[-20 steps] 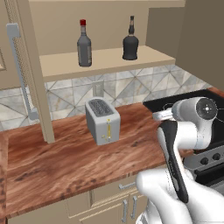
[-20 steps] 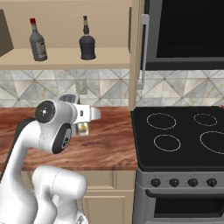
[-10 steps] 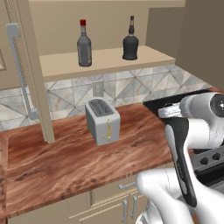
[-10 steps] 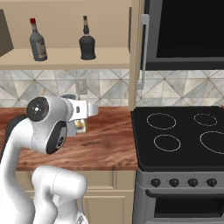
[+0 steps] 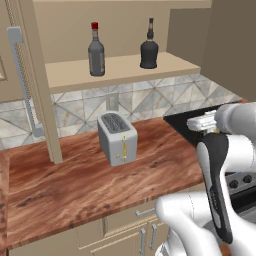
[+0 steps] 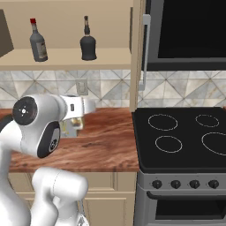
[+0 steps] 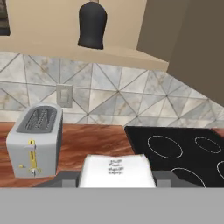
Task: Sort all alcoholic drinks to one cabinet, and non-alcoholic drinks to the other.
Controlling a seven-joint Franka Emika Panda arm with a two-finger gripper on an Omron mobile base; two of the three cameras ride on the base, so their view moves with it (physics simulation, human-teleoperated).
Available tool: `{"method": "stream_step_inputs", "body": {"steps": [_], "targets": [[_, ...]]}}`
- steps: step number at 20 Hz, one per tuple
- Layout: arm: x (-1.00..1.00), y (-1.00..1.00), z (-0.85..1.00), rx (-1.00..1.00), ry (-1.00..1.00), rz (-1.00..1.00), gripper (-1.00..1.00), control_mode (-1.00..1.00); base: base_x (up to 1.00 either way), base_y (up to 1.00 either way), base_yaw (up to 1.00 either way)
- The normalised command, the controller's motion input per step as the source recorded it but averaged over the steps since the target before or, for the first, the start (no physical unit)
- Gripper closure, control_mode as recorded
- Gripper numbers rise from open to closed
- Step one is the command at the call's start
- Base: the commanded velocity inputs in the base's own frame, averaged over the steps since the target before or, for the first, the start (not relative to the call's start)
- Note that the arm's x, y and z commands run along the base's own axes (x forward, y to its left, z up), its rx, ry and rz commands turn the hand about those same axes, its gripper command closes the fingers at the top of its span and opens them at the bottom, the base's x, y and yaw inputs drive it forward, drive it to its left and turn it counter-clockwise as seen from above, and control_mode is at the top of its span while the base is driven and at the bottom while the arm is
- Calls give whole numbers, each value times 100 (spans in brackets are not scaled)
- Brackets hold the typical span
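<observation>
Kitchen surroundings: tan cabinets, a triangle-tiled backsplash, and a reddish wooden table [image 5: 75, 185] beside a black stove [image 6: 185, 137]. At the bottom of the hand view, the claw [image 7: 117, 177] is closed on a white-cream carton [image 7: 116, 170] with small dark print on its top; its fingertips are hidden behind the carton, which sits between two dark stubs. In the left base view the robot's white hand shows as a pale block at the arm's end, above the table's right edge next to the stove.

Farther out, a grey toaster [image 5: 117, 137] stands on the table, with a yellow lever on its end face and a wall outlet [image 7: 64, 96] on the tiles behind it.

Above, the open wall cabinet [image 5: 30, 80] has one pale shelf [image 5: 120, 70] holding two bottles, well apart: a slim grey glass bottle [image 5: 96, 51] with a red cap on the left and a squat black bottle [image 5: 149, 48] with a thin neck on the right, both upright. A long grey bar handle [image 5: 22, 85] runs down the open door at the left.
</observation>
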Motion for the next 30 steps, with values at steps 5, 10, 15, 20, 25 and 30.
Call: {"method": "stream_step_inputs", "body": {"steps": [5, 10, 15, 20, 25, 30], "targets": [[-32, 3, 42, 0, -3, 0, 100, -100, 0, 0, 0], [-30, 3, 42, 0, -3, 0, 100, -100, 0, 0, 0], [-28, 2, 36, 0, -4, 0, 100, -100, 0, 0, 0], [-27, 0, 22, 0, -3, 0, 100, -100, 0, 0, 0], [-19, 0, 2, 0, 0, 0, 100, -100, 0, 0, 0], [-23, 0, 0, 0, 0, 0, 100, -100, 0, 0, 0]]}}
